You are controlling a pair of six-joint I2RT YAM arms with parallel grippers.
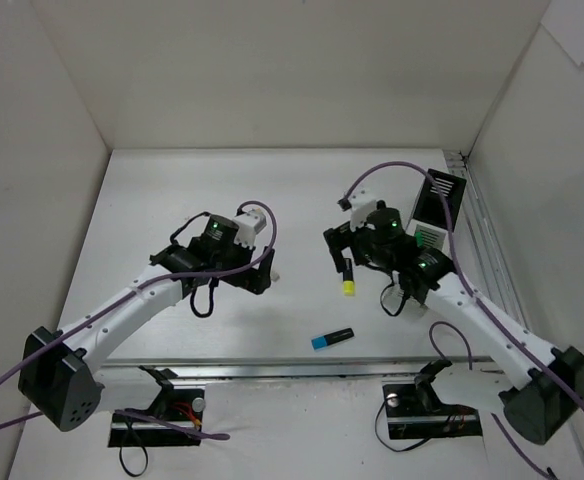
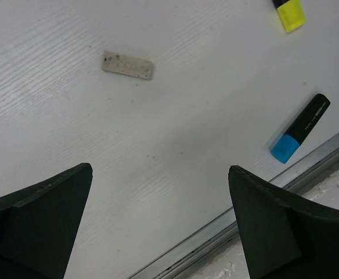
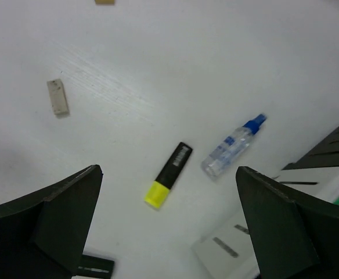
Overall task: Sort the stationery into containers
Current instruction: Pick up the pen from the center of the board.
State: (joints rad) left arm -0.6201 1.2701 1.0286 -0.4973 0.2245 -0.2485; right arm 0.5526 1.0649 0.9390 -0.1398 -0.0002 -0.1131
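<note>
A yellow highlighter (image 1: pixel 348 281) lies mid-table, and a blue highlighter (image 1: pixel 332 339) lies near the front edge. My right gripper (image 1: pixel 344 250) is open and empty above the yellow highlighter (image 3: pixel 168 174), which shows between its fingertips from above. A clear blue-capped glue bottle (image 3: pixel 233 146) lies just right of it. My left gripper (image 1: pixel 257 272) is open and empty over bare table. A speckled white eraser (image 2: pixel 127 64) lies ahead of it, and the blue highlighter (image 2: pixel 300 128) lies to its right. The organizer (image 1: pixel 440 197) stands at the right wall.
A tan eraser (image 3: pixel 104 2) shows at the top edge of the right wrist view. The white eraser (image 3: pixel 57 97) also shows there at the left. The table's metal front rail (image 2: pixel 309 165) runs close in front of the blue highlighter. White walls enclose the table.
</note>
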